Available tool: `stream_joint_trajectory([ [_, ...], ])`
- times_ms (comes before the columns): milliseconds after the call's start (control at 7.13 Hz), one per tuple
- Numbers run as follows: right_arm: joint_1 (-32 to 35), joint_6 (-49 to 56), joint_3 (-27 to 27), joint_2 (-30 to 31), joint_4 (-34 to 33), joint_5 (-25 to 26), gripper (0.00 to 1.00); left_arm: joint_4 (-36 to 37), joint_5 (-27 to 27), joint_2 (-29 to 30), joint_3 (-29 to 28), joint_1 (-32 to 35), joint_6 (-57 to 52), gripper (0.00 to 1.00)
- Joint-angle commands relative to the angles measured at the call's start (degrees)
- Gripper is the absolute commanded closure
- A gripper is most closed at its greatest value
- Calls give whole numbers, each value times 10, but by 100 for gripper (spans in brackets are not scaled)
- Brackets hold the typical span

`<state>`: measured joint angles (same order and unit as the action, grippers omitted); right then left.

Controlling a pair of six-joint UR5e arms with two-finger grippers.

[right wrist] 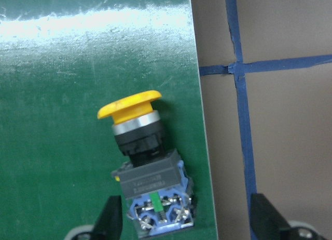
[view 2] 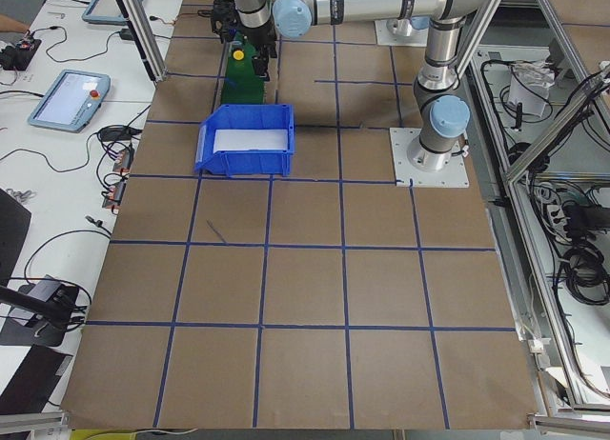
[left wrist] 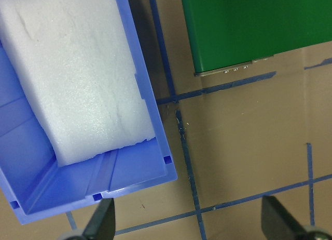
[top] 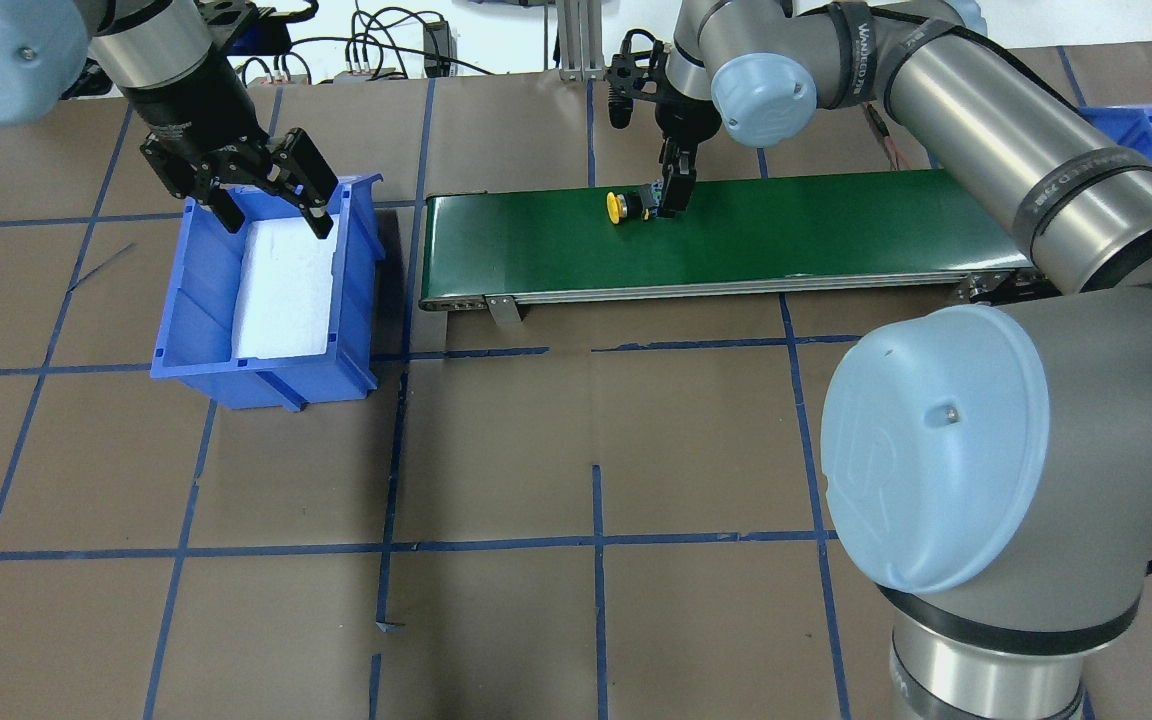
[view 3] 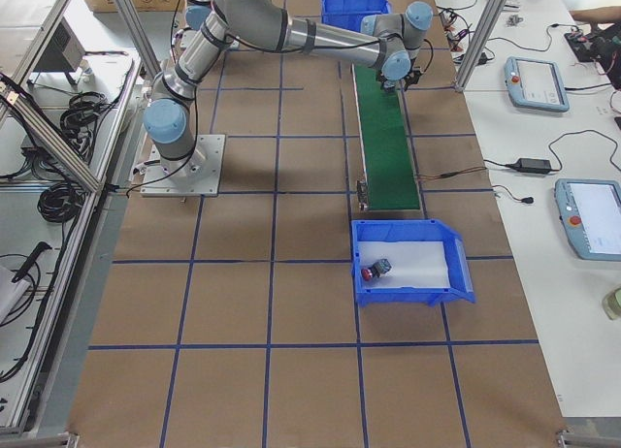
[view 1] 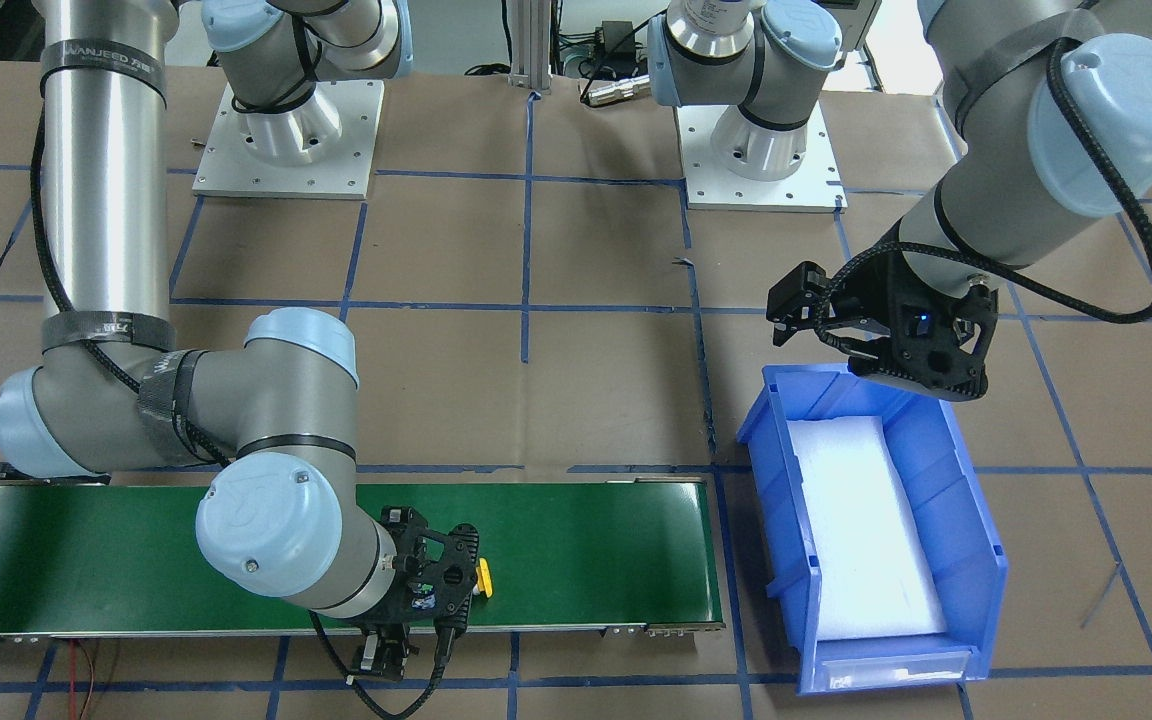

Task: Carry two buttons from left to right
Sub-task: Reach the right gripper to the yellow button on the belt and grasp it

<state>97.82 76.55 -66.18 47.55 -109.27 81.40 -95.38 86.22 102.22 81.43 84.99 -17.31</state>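
A yellow-capped button [right wrist: 140, 146] lies on its side on the green conveyor belt [top: 836, 230], cap pointing away from my right gripper [right wrist: 187, 222]. That gripper is open, its fingers [right wrist: 110, 219] standing either side of the button's black and blue base. The overhead view shows the same button [top: 626, 206] just left of the right gripper [top: 671, 190]. A red-capped button [view 3: 374, 270] rests on white foam in the blue bin [view 3: 456, 273] at the belt's right end. My left gripper [top: 266, 195] hangs open and empty over the far end of the left blue bin [top: 186, 300].
The left bin holds only a white foam pad [top: 281, 295]. The yellow button lies close to the belt's far edge [right wrist: 194, 94]. Brown paper with blue tape lines [top: 596, 540] covers the table. The two arm bases [view 1: 286, 140] stand behind the belt.
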Motion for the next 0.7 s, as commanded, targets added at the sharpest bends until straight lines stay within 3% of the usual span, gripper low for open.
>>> stream_joint_trajectory([
  [0, 0, -3, 1, 2, -2, 3, 85, -1, 0, 0, 0, 0, 0, 0],
  [140, 0, -4, 3, 4, -2, 3, 92, -1, 0, 0, 0, 0, 0, 0],
  [561, -59, -8, 35, 15, 3, 10, 95, -2, 0, 0, 0, 0, 0, 0],
])
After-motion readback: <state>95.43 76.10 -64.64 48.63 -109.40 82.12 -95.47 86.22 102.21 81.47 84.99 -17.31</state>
